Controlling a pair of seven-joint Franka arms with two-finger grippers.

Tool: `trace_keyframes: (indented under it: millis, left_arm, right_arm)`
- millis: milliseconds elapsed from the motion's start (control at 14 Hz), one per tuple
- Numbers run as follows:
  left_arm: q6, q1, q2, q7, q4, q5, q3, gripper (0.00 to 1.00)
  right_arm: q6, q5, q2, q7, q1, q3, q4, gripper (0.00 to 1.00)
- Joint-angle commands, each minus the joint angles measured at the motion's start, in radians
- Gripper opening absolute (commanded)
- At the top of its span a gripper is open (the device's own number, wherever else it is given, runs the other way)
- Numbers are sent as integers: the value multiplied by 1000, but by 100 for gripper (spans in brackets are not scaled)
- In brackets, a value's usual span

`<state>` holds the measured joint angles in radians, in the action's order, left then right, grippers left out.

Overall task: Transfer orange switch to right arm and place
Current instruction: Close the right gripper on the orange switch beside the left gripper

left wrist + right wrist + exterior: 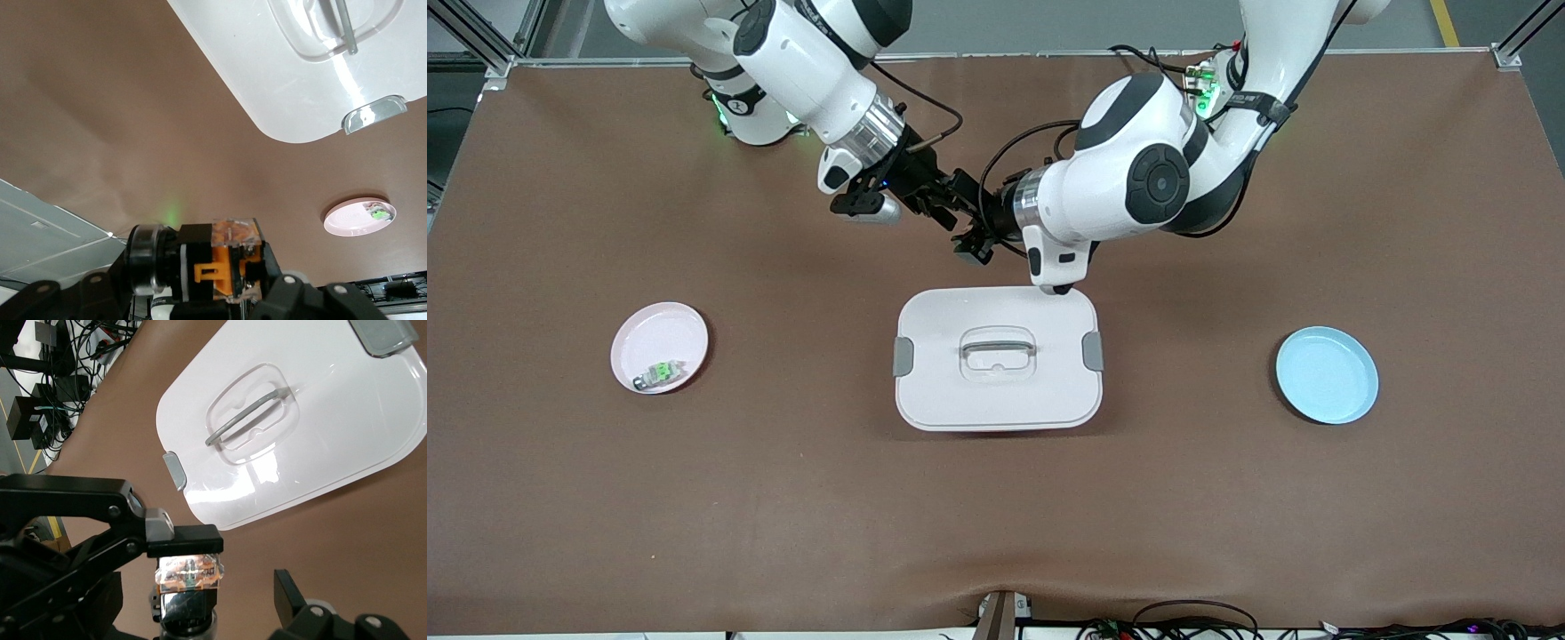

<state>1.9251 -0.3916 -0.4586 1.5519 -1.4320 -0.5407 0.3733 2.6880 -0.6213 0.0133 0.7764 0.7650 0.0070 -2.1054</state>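
Front view: both arms meet in the air above bare table, just on the robots' side of the white lidded box. Left gripper comes in from the left arm's end, right gripper from the right arm's end; the two tips sit v. close together, dark parts overlapping, so the contact can't be read from this angle.

Left wrist view: left gripper is clamped wide on the orange switch, a black blocky body w/ orange clip and a clear orange cap, plus a silver ring at one end. Box lid w/ grey handle and grey side latch is below, and the pink plate w/ a small green-centred item is further off.

Right wrist view: orange switch sits just under one finger of the right gripper; the other finger is well apart from it w/ brown table showing between, so the jaws stand wide and aren't gripping yet. Whether the upper finger touches the cap can't be told.

On the table: pink plate toward the right arm's end, holding the pale green-centred switch. Blue plate toward the left arm's end, nothing in it. Box lies between the two plates, lid on.
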Motion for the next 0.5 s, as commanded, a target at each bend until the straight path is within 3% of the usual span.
trace_keyframes:
  millis: [0,429]
  left_arm:
    - [17,-20,-11,25,31,-13,-4,0]
    - [18,-20,-18,25,38,-15,-4,0]
  right_arm:
    - [16,-18,17,7,25,-10,12,100]
    - [21,-20,39,7,36,-10,22,100]
